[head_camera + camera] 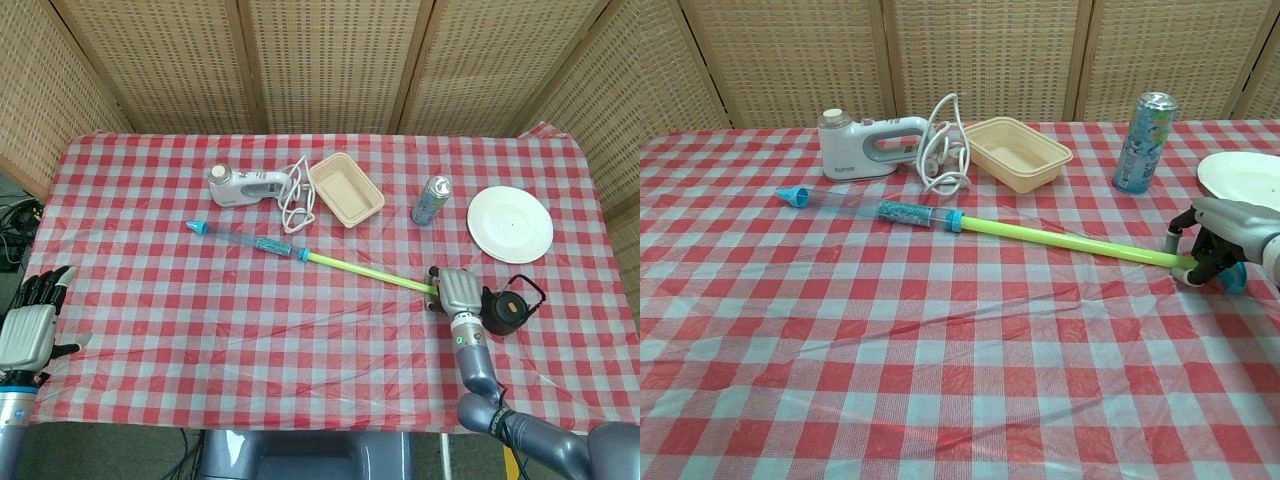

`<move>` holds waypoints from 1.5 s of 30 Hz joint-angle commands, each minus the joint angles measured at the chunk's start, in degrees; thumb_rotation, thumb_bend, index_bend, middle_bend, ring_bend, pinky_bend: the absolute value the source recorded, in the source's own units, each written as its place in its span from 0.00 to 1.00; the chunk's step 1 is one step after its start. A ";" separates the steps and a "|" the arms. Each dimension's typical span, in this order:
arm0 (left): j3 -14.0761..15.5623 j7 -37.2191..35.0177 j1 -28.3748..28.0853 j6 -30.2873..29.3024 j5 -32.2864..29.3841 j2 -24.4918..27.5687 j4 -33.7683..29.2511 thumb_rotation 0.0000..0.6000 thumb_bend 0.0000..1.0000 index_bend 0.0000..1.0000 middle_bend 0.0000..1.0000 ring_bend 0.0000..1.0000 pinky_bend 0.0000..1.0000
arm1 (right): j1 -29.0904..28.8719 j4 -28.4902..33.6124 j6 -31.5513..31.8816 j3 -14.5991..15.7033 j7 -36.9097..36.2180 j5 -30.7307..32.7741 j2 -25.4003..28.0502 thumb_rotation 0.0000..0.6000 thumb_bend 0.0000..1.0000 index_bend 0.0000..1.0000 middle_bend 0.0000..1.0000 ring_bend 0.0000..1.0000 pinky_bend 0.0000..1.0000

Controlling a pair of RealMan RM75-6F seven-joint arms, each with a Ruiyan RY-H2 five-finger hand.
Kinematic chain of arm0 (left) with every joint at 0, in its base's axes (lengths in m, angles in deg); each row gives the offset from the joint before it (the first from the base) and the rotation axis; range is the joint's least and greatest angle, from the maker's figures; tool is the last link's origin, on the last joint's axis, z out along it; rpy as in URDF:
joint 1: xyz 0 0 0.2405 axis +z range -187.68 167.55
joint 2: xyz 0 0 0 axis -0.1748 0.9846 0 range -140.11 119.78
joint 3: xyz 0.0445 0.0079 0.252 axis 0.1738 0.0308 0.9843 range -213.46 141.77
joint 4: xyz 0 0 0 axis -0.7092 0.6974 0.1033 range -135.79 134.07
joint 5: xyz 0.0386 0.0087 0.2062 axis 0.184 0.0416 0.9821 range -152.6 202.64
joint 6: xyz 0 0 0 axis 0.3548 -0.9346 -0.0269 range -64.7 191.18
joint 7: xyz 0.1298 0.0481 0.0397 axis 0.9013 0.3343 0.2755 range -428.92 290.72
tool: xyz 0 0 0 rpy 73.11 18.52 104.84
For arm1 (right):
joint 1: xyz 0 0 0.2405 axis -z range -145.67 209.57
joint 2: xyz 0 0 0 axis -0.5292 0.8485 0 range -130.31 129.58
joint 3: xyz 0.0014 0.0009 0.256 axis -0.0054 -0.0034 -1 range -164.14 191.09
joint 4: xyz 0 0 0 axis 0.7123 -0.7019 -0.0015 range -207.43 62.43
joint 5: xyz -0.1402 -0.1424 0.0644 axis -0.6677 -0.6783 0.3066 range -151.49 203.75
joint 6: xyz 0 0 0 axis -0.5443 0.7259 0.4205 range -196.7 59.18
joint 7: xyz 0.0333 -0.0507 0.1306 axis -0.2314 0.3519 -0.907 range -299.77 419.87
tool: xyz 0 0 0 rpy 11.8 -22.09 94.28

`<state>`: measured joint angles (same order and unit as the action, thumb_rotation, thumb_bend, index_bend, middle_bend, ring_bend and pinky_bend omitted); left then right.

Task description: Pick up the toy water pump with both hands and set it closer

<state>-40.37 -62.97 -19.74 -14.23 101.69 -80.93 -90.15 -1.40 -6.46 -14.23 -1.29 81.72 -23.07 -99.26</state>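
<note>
The toy water pump (300,254) (970,226) lies slantwise across the table: a blue nozzle at the left, a clear tube, then a long lime-green rod running right. My right hand (456,290) (1220,240) grips the rod's right end, its fingers curled around it beside the blue end cap (1234,279). My left hand (30,325) hangs at the table's left edge, far from the pump, fingers apart and holding nothing; the chest view does not show it.
A white hand mixer (243,184) with a coiled cord, a beige tub (345,189), a drink can (431,200) and a white plate (510,223) stand behind the pump. A small black kettle (508,308) sits just right of my right hand.
</note>
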 commanded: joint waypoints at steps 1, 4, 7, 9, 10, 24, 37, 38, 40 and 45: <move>0.03 -0.02 0.02 -0.06 0.09 -0.01 -0.01 1.00 0.19 0.00 0.00 0.00 0.00 | 0.15 0.02 0.59 0.02 -0.56 -0.53 -0.12 1.00 0.51 0.62 0.99 0.94 0.42; 0.04 -0.06 0.03 -0.18 0.22 -0.05 -0.01 1.00 0.20 0.00 0.00 0.00 0.00 | 0.32 0.16 1.18 0.03 -1.38 -1.34 -0.17 1.00 0.52 0.67 1.00 0.95 0.42; 0.01 -0.11 0.05 -0.20 0.15 -0.06 0.02 1.00 0.19 0.00 0.00 0.00 0.00 | 0.62 1.39 2.66 -0.18 -2.81 -3.12 0.32 1.00 0.52 0.72 1.00 0.96 0.42; -0.02 -0.12 0.04 -0.16 0.07 -0.09 0.08 1.00 0.20 0.00 0.00 0.00 0.00 | 0.98 2.93 4.09 -0.41 -4.16 -4.75 1.01 1.00 0.52 0.73 1.00 0.96 0.42; -0.01 -0.13 0.03 -0.13 0.05 -0.10 0.07 1.00 0.20 0.00 0.00 0.00 0.00 | 1.14 3.80 4.57 -0.50 -4.62 -5.34 1.46 1.00 0.52 0.74 1.00 0.96 0.42; 0.02 -0.62 0.14 -0.24 0.18 0.23 -0.40 1.00 0.20 0.00 0.00 0.00 0.00 | 3.38 18.10 4.72 -2.87 -13.89 -8.18 10.50 1.00 0.53 0.80 1.00 0.96 0.42; -2.03 0.24 -1.45 -0.69 1.04 3.33 -4.68 1.00 0.20 0.01 0.00 0.00 0.00 | 3.66 20.03 3.21 -1.05 -22.87 -17.29 16.39 1.00 0.52 0.80 1.00 0.96 0.42; -2.39 0.64 -1.74 -0.56 0.88 3.80 -5.17 1.00 0.20 0.02 0.00 0.00 0.00 | 3.65 20.05 3.08 -0.89 -23.38 -17.67 16.63 1.00 0.52 0.80 1.00 0.96 0.42; -3.18 1.56 -2.47 -0.08 0.36 4.79 -6.22 1.00 0.20 0.02 0.00 0.00 0.00 | 3.58 20.11 2.75 -0.49 -24.37 -18.60 17.12 1.00 0.52 0.80 1.00 0.96 0.42; -5.75 4.36 -5.45 3.15 -2.50 7.95 -9.29 1.00 0.20 0.02 0.00 0.00 0.00 | 3.34 20.12 2.92 0.49 -25.92 -21.09 17.76 1.00 0.52 0.80 1.00 0.96 0.42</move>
<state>-45.18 -59.48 -24.06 -12.39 100.33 -73.93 -98.45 2.04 13.63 -11.40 -1.12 56.25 -43.59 -81.71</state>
